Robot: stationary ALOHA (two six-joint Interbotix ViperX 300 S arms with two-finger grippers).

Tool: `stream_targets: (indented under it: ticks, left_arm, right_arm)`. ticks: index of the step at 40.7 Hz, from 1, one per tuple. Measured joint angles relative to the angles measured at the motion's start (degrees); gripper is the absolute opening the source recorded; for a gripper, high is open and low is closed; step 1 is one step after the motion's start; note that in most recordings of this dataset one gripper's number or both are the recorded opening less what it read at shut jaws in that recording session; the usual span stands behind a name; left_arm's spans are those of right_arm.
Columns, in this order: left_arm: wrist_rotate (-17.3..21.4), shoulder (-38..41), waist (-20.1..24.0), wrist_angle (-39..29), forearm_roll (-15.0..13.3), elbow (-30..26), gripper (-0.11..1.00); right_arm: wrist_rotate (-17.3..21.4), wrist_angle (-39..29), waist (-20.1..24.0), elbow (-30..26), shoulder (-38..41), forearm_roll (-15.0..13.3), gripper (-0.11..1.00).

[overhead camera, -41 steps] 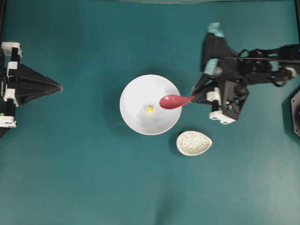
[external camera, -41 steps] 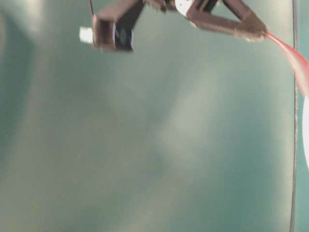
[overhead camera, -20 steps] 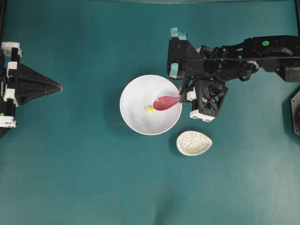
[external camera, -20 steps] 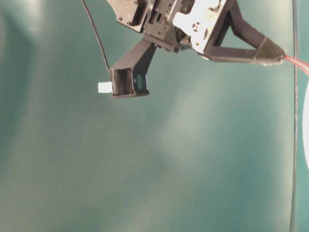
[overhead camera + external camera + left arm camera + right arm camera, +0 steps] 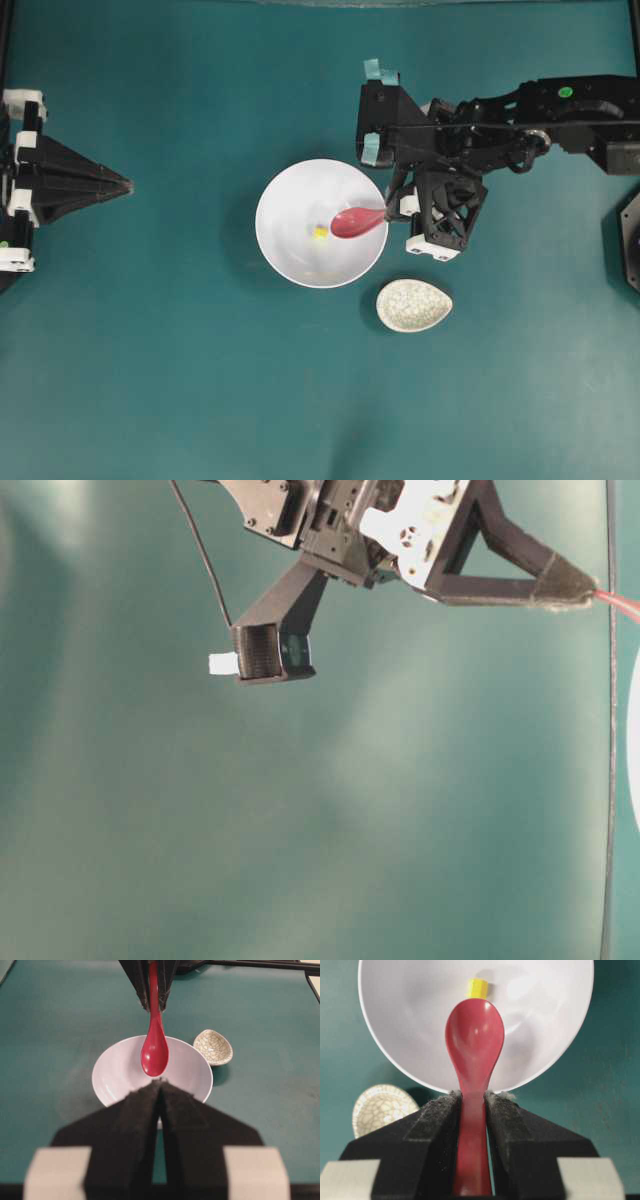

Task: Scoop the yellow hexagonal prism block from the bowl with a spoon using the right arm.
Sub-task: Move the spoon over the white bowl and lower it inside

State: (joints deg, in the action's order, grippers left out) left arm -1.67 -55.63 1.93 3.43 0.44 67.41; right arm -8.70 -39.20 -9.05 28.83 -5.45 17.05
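Right end effector [image 5: 472,1110] clamped on spoon [image 5: 474,1045] handle, scoop tilted down into bowl [image 5: 410,1035] beside yellow block [image 5: 477,988].

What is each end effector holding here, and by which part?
The right end effector grips the pink-red spoon by its handle, scoop out over the white bowl. The left end effector is shut and holds nothing.

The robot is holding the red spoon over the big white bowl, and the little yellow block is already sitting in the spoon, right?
Not quite. The yellow block is not in the spoon; it sits in the white bowl, just past the spoon's tip. The right wrist view shows the scoop empty. The rest is right: the right gripper holds the spoon's handle in its jaws over the bowl.
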Motion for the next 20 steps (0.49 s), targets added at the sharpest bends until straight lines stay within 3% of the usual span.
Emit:
stream_targets:
  ticks: [10,20]
  left_arm:
    - [0.0,0.0,-0.09,-0.88,0.0,0.09,0.0]
    - [0.0,-0.09,-0.09,-0.97,0.0,0.09,0.0]
  right_arm:
    - [3.87,-1.05,0.0,-0.09,-0.09,0.0,0.23]
    - [4.57,-2.29,0.0,0.0,-0.09,0.0,0.23]
